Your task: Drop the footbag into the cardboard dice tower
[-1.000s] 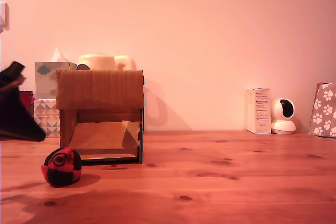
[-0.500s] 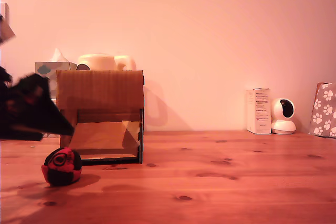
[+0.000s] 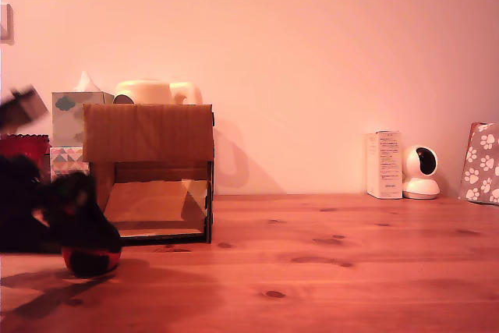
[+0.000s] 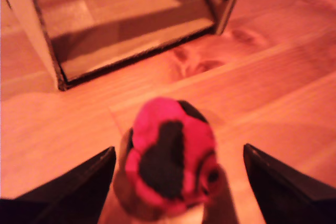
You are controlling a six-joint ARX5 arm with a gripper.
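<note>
tool (image 4: 176, 174) is spread wide with the footbag (image 4: 169, 162) between its fingers, not gripping yet, just in front of the cardboard dice tower (image 3: 148, 171), probably lining up the grab.

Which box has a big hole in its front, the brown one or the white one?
The brown cardboard dice tower, at the exterior view's left. Its lower front is open, showing a sloped ramp inside. The white carton, by the wall at the right, is closed all round.

In the exterior view the blurred pincer (image 3: 78, 220) hides the top of the footbag (image 3: 92, 261). In the wrist view the dice tower (image 4: 126, 19) is cut off by the picture's edge, and both pincer fingers (image 4: 79, 187) run out of the picture.
</note>
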